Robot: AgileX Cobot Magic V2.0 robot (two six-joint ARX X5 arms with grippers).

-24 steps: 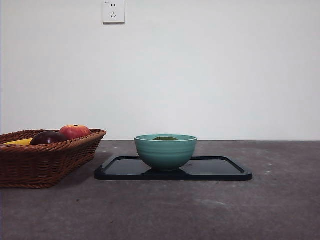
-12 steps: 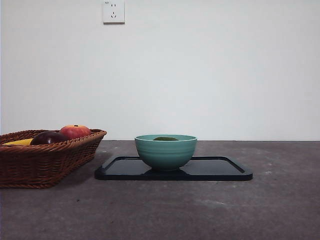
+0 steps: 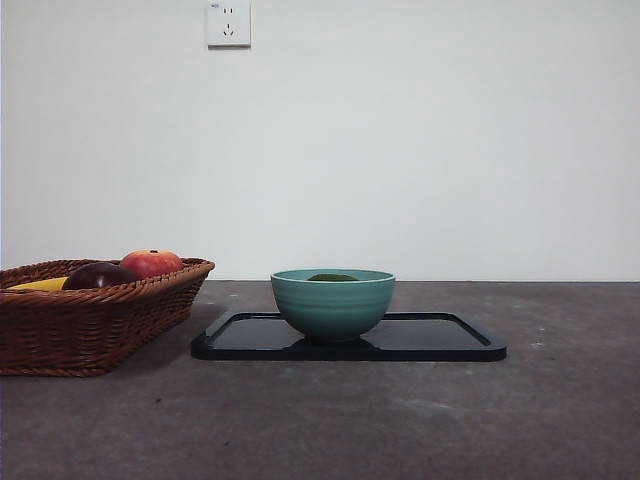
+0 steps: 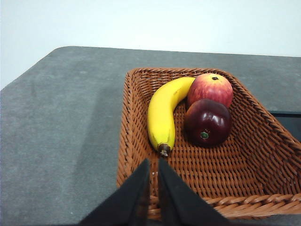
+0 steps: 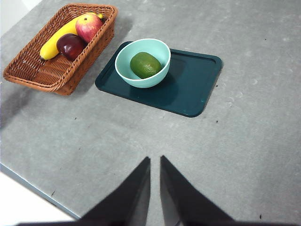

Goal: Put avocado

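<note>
Two grippers hung well clear of the work: the right gripper [image 5: 155, 162], low in the right wrist frame, had its jaws drawn almost together with nothing between them, high above bare bench [image 5: 244, 141]; the left gripper [image 4: 154, 165], low in the left wrist frame, was likewise pinched narrow and empty, poised over the near rim of the basket [image 4: 136, 141]. Further up the right wrist frame, the avocado [image 5: 146, 65] lay inside the teal bowl [image 5: 123, 70], which stood on the left part of the dark tray [image 5: 197, 89]; in the front view only the fruit's top [image 3: 332, 277] showed above the bowl's rim. Judging by that, the placing looked done, and the sound way to close the step would be to keep both arms high and away from the bowl, since a knock on its rim could slide it across the smooth tray. Beyond the left gripper, in the middle of the left wrist frame, the basket held a banana [image 4: 162, 115], a dark maroon fruit [image 4: 207, 122] and a red apple [image 4: 211, 88], the two round fruits touching. Basket and tray sat near each other but apart, at the left and in the middle of the front view, so nothing crowded the bowl. A wall socket [image 3: 228, 22] sat at the upper left of the front frame, farthest back.
</note>
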